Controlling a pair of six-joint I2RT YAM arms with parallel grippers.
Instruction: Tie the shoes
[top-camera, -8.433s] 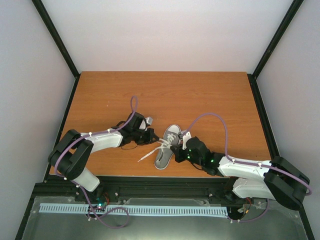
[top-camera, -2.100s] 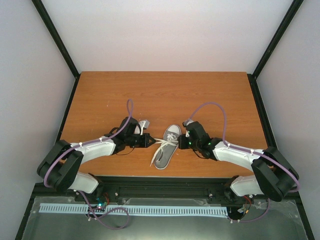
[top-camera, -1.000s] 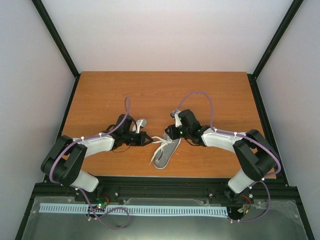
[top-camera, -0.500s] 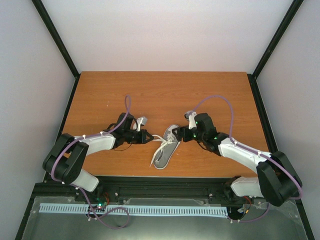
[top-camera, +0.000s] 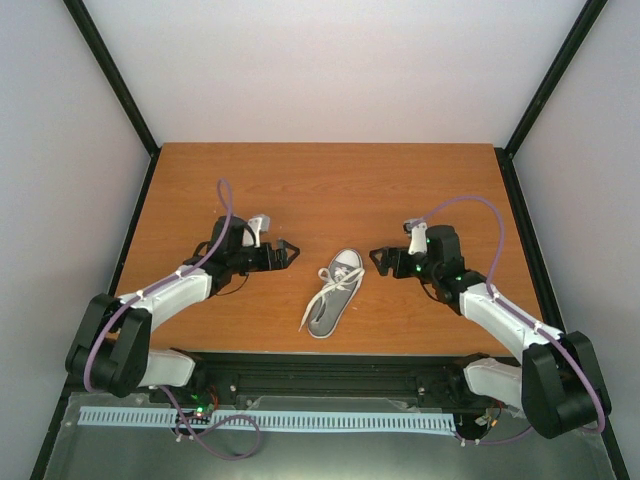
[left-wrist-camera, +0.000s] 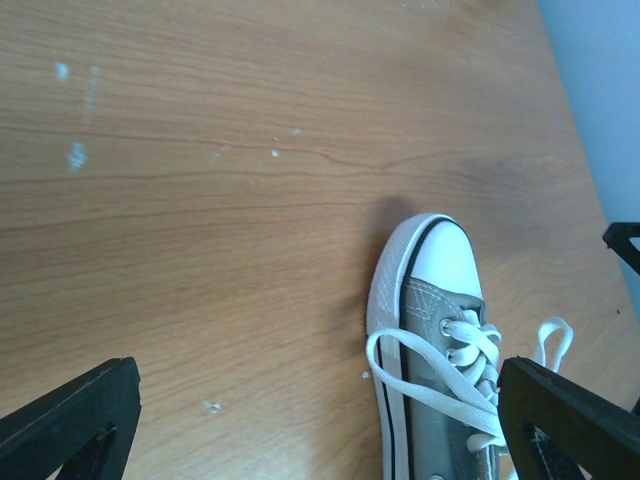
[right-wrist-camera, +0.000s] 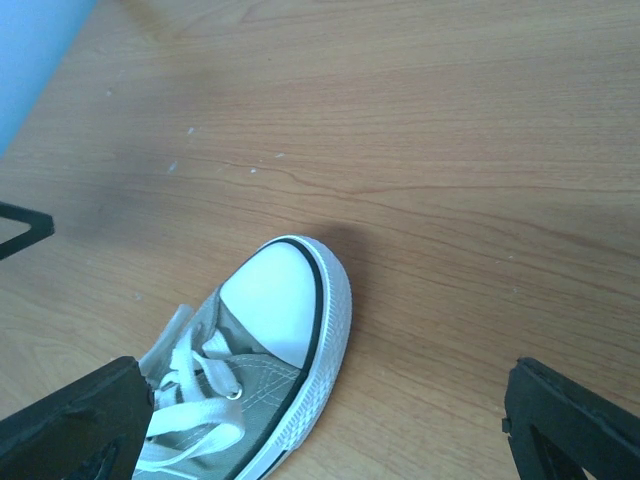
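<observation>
A small grey sneaker (top-camera: 335, 292) with a white toe cap lies in the middle of the wooden table, toe pointing away. Its white laces (top-camera: 331, 279) are crossed over the tongue, and one end trails off toward the near left (top-camera: 309, 314). My left gripper (top-camera: 286, 254) hangs open to the left of the toe, apart from the shoe. My right gripper (top-camera: 378, 262) hangs open to the right of it, also apart. In the left wrist view the shoe (left-wrist-camera: 432, 330) shows a lace loop (left-wrist-camera: 400, 352) over its side. The right wrist view shows the toe cap (right-wrist-camera: 270, 298). Neither gripper holds anything.
The wooden table (top-camera: 330, 185) is boxed in by pale walls and black corner posts (top-camera: 110, 75). A black rail (top-camera: 330, 362) runs along the near edge by the arm bases. A white slotted strip (top-camera: 260, 420) lies below it.
Both grippers have opened, let go of the laces and drawn back from the shoe, the left one leftward and the right one rightward. The laces now lie slack on the shoe.
</observation>
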